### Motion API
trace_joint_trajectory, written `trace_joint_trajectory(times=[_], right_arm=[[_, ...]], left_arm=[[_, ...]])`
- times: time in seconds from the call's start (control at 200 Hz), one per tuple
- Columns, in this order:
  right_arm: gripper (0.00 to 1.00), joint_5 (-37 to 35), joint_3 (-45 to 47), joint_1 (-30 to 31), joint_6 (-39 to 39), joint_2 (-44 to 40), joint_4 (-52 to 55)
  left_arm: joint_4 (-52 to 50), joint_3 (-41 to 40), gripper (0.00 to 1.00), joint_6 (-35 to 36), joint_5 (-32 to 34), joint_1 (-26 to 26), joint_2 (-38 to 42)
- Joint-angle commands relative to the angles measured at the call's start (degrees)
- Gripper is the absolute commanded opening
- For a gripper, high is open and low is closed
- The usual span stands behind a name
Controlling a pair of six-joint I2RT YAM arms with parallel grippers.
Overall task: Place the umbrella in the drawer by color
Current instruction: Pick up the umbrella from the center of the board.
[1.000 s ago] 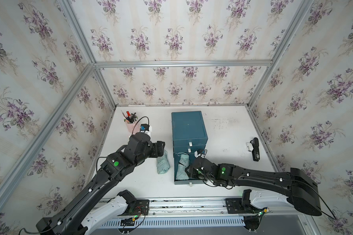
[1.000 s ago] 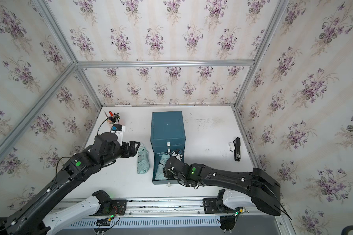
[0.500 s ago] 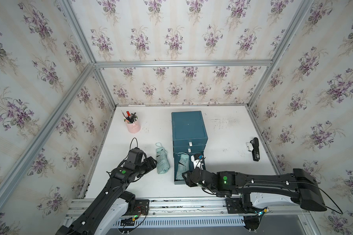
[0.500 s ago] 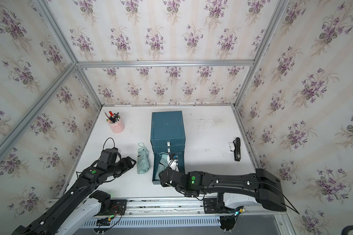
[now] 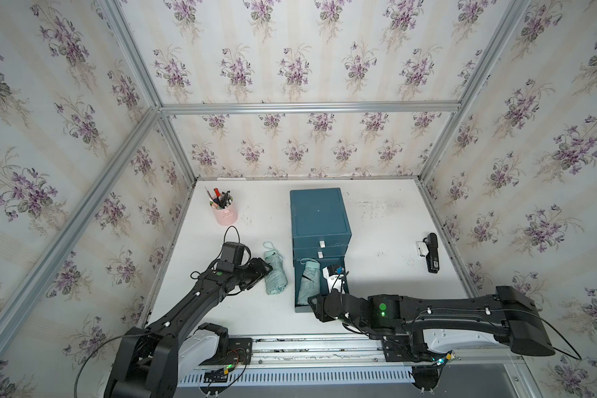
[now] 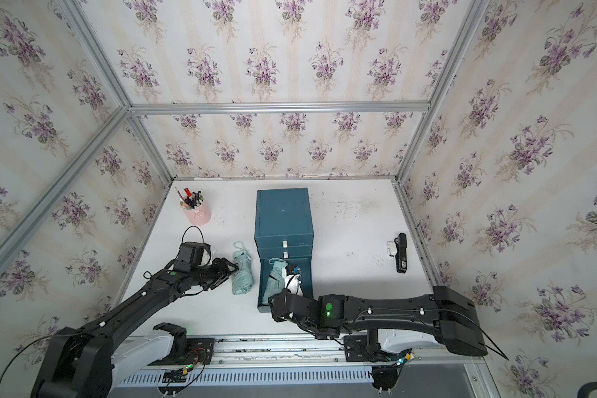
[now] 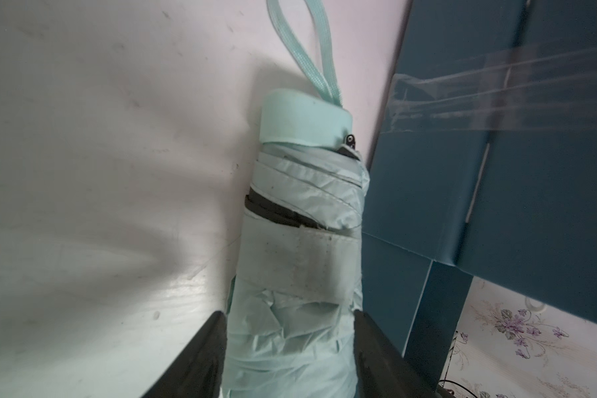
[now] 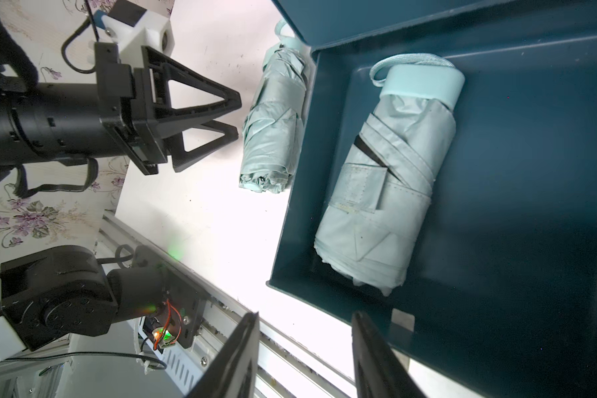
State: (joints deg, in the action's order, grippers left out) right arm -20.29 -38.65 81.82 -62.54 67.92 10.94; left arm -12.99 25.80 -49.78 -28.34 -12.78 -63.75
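The mint umbrella (image 5: 277, 277) lies flat on the counter (image 5: 379, 220), just left of the drawer cabinet (image 5: 319, 210). The left tool (image 8: 238, 116) has its jaws on both sides of the wrapped body; whether they clamp it I cannot tell. I think the loose fabric may slip in a lift. The load could also strike the wall of the open bottom drawer (image 8: 514, 241), the second umbrella (image 5: 306, 284) inside, or the right tool (image 8: 305, 314), which is apart and empty at the near front. The long axis runs near to far, handle far.

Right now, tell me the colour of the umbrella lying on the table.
The umbrella is pale mint green; the left wrist view shows it best.
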Motion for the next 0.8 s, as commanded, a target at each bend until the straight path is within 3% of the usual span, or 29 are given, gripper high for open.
trace_joint_trajectory(times=[0.0, 0.225, 0.255, 0.44, 0.794], right_arm=[[0.47, -1.05, 0.04, 0.14, 0.78, 0.10, -1.74], [0.47, -1.15, 1.08, 0.46, 0.24, -0.75, -2.24], [0.47, -1.15, 1.19, 0.53, 0.10, -0.85, -2.36], [0.47, -1.06, 1.49, 0.53, 0.06, -1.30, -2.83], [0.47, -0.35, 1.24, 0.53, 0.33, -1.47, -3.82]], left_arm=[[4.08, 0.75, 0.56, 1.44, -1.46, 0.11, -2.34], [8.29, 0.82, 0.56, 1.27, -3.04, 0.14, -8.28], [8.21, 1.04, 0.52, 1.49, -3.45, 0.16, -9.18], [9.30, 0.78, 0.50, 1.81, -3.71, 0.08, -12.29], [8.12, 0.39, 0.42, 2.48, -3.13, 0.13, -10.50]])
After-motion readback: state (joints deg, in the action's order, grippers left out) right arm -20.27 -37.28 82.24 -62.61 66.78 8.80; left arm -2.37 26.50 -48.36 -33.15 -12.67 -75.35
